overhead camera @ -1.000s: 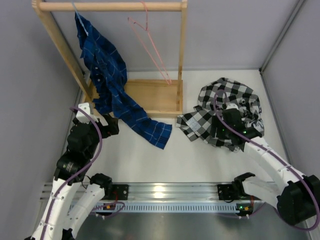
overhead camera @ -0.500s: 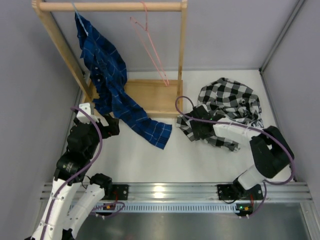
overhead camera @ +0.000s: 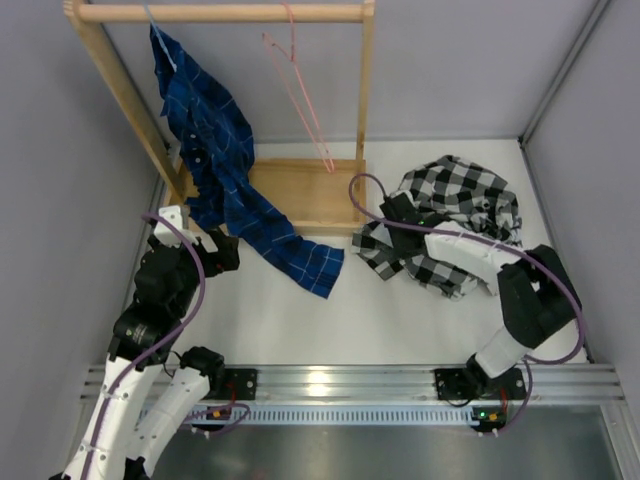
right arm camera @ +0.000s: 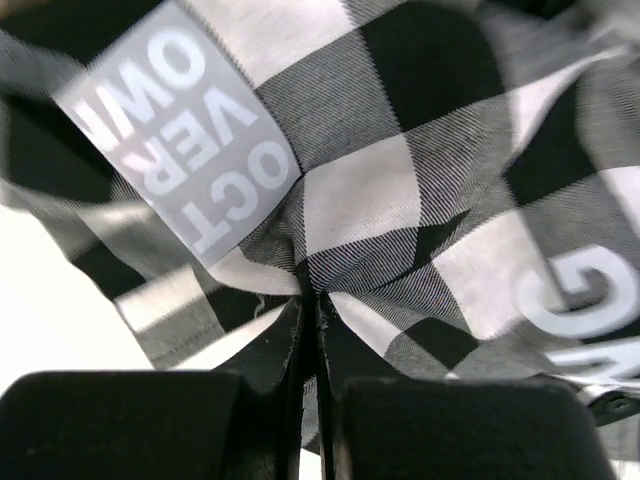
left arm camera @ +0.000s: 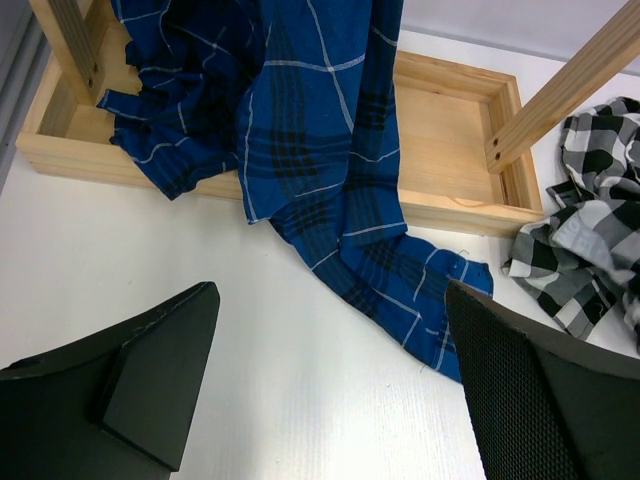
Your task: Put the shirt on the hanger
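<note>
Top external view takes in a white table (overhead camera: 400, 320) with a wooden rack (overhead camera: 365, 100) at its far left. A dark blue plaid shirt (overhead camera: 215, 150) hangs from the rack's rail (overhead camera: 220, 13) and trails over the rack's base onto the table.

To the right of the rack, just beside its near post, the checked shirt (overhead camera: 465, 195) lies in a crumpled heap on the table. The pink wire hanger (overhead camera: 300, 90) hangs empty from the rail, well apart from the heap, with the post between them.

The right gripper (right arm camera: 312, 300) sits at the heap's left edge. In the right wrist view its jaws are pressed together on a puckered fold of the black-and-white cloth, just below a grey lettered patch (right arm camera: 185, 130).

The left gripper (left arm camera: 330, 300) hovers over bare table near the blue shirt's hem, with its jaws wide apart and nothing between them.

The step in hand looks like the first pick of the shirt off the table. The pinch seems to be on mid-fabric, not on a collar or shoulder, though the heap hides which part it is.

A slow, straight lift would let the cloth unfold under its own weight and show whether more than one layer is caught. The lift should also stay clear of the post. Once the collar shows, the free left arm is well placed to take a second hold before the hanger is approached.
</note>
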